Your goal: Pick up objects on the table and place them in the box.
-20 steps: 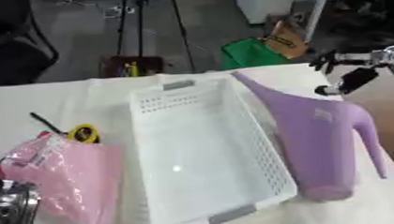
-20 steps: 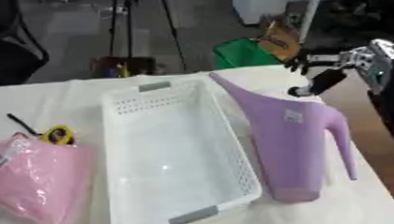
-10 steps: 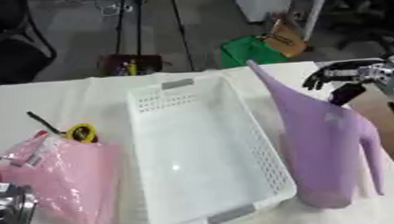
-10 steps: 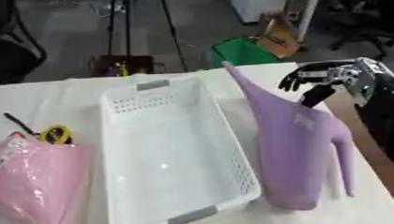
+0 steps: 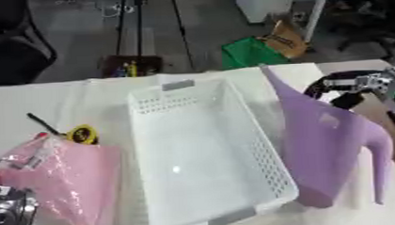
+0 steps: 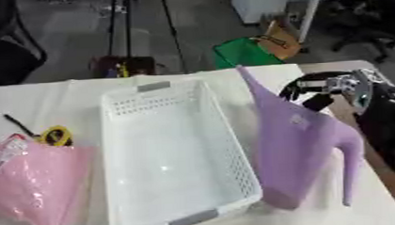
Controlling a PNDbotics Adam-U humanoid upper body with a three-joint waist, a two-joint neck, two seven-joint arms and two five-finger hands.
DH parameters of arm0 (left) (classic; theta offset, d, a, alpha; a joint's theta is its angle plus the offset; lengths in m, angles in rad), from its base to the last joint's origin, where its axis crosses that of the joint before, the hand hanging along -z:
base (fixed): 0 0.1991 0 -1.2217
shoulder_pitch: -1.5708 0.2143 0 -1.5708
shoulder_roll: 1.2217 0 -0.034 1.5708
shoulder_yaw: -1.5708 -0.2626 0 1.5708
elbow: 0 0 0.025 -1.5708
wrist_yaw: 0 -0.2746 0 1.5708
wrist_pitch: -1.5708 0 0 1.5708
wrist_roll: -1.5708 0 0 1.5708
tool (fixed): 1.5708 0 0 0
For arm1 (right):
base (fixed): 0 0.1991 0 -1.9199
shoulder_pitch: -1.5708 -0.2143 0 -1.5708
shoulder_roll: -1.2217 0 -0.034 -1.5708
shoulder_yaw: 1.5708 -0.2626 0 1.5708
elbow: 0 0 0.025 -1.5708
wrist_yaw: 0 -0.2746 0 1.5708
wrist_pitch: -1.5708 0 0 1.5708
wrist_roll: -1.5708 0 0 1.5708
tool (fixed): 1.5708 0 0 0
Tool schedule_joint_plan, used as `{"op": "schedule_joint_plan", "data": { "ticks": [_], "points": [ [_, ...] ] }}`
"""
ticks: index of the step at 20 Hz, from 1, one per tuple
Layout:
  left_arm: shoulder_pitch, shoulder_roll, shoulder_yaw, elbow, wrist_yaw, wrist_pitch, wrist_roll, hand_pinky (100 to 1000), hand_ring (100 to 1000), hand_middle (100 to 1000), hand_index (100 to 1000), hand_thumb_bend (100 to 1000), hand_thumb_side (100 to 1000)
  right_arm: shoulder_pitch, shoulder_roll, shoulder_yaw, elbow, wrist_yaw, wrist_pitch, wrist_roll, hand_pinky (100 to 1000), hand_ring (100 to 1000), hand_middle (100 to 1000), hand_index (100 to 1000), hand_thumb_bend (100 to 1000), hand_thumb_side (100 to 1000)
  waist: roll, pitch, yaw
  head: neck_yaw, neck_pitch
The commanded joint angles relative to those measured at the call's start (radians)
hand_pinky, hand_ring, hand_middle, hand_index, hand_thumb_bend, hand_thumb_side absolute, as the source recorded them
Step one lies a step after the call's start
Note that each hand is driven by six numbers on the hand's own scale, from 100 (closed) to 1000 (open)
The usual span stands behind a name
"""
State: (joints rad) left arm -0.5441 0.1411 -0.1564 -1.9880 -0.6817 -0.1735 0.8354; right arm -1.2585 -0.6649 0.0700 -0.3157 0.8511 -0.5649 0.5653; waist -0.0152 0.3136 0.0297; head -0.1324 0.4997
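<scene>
The white perforated plastic box (image 5: 204, 152) stands mid-table, holding nothing. The tall lilac plastic watering can (image 6: 299, 151) stands just beside its right wall. The right hand (image 6: 328, 87), fingers curled, grasps nothing, near the can's upper edge. A pink plastic bag (image 5: 57, 181) lies left.
</scene>
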Motion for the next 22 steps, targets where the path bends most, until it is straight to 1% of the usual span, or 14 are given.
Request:
{"op": "schedule_joint_plan", "data": {
  "ticks": [1,5,10,11,12,14,15,16,17,18,19,20,21,22],
  "points": [
    [-0.008,0.007,-0.005,-0.012,0.001,0.000,-0.007,706,652,722,754,100,987,-0.037,-0.059,-0.041,-0.056,-0.038,-0.342,0.342,922,854,787,895,285,564,-0.006,-0.021,0.000,-0.002,-0.011],
    [-0.005,0.008,-0.007,-0.012,0.003,-0.001,-0.011,706,652,722,753,100,987,-0.042,-0.084,-0.073,-0.096,-0.064,-0.342,0.342,916,853,785,894,263,595,-0.010,-0.023,-0.001,-0.002,-0.014],
    [-0.003,0.008,-0.009,-0.012,0.004,-0.003,-0.015,706,652,722,753,100,987,-0.046,-0.093,-0.079,-0.119,-0.071,-0.332,0.342,912,854,787,895,255,592,-0.013,-0.025,-0.002,-0.002,-0.016],
    [-0.003,0.008,-0.009,-0.012,0.004,-0.004,-0.015,706,652,723,753,100,987,-0.046,-0.094,-0.079,-0.121,-0.070,-0.331,0.342,909,853,787,894,242,598,-0.013,-0.025,-0.003,-0.002,-0.017],
    [-0.002,0.009,-0.009,-0.012,0.004,-0.004,-0.016,706,652,723,753,100,987,-0.048,-0.097,-0.082,-0.124,-0.070,-0.328,0.342,906,851,786,893,234,606,-0.014,-0.026,-0.004,0.000,-0.017],
    [-0.001,0.010,-0.009,-0.012,0.004,-0.004,-0.017,706,652,723,753,100,987,-0.049,-0.101,-0.087,-0.128,-0.074,-0.323,0.342,897,844,782,889,189,666,-0.016,-0.027,-0.006,0.002,-0.016],
    [0.000,0.010,-0.009,-0.012,0.003,-0.004,-0.017,706,652,723,753,100,987,-0.049,-0.101,-0.088,-0.128,-0.077,-0.320,0.342,897,844,782,889,189,666,-0.016,-0.027,-0.006,0.003,-0.016],
    [0.001,0.011,-0.009,-0.012,0.003,-0.003,-0.017,706,652,723,753,100,986,-0.048,-0.100,-0.087,-0.122,-0.084,-0.314,0.342,880,819,775,886,160,778,-0.017,-0.029,-0.008,0.005,-0.014],
    [0.002,0.011,-0.009,-0.012,0.003,-0.003,-0.017,706,652,723,753,100,986,-0.049,-0.099,-0.084,-0.113,-0.090,-0.310,0.342,880,819,775,886,160,778,-0.018,-0.029,-0.009,0.006,-0.012],
    [0.003,0.012,-0.009,-0.012,0.002,-0.002,-0.019,706,652,723,752,100,986,-0.046,-0.095,-0.077,-0.092,-0.096,-0.305,0.342,822,786,746,880,218,958,-0.020,-0.031,-0.010,0.008,-0.011],
    [0.004,0.013,-0.009,-0.012,0.002,-0.002,-0.020,706,652,723,752,100,986,-0.047,-0.092,-0.070,-0.068,-0.101,-0.301,0.342,822,786,746,880,218,958,-0.022,-0.032,-0.011,0.009,-0.009],
    [0.005,0.013,-0.009,-0.012,0.002,-0.001,-0.021,706,652,723,752,100,986,-0.048,-0.090,-0.063,-0.046,-0.105,-0.297,0.342,793,753,726,866,248,1000,-0.023,-0.033,-0.012,0.010,-0.009],
    [0.006,0.013,-0.009,-0.012,0.001,-0.001,-0.022,706,652,723,752,100,986,-0.050,-0.089,-0.058,-0.030,-0.107,-0.294,0.342,793,753,726,866,248,1000,-0.024,-0.034,-0.012,0.011,-0.008],
    [0.006,0.013,-0.009,-0.012,0.001,-0.001,-0.022,706,652,723,752,100,985,-0.053,-0.088,-0.059,-0.018,-0.113,-0.287,0.342,758,716,689,837,134,1000,-0.024,-0.034,-0.013,0.011,-0.008]
  ]
}}
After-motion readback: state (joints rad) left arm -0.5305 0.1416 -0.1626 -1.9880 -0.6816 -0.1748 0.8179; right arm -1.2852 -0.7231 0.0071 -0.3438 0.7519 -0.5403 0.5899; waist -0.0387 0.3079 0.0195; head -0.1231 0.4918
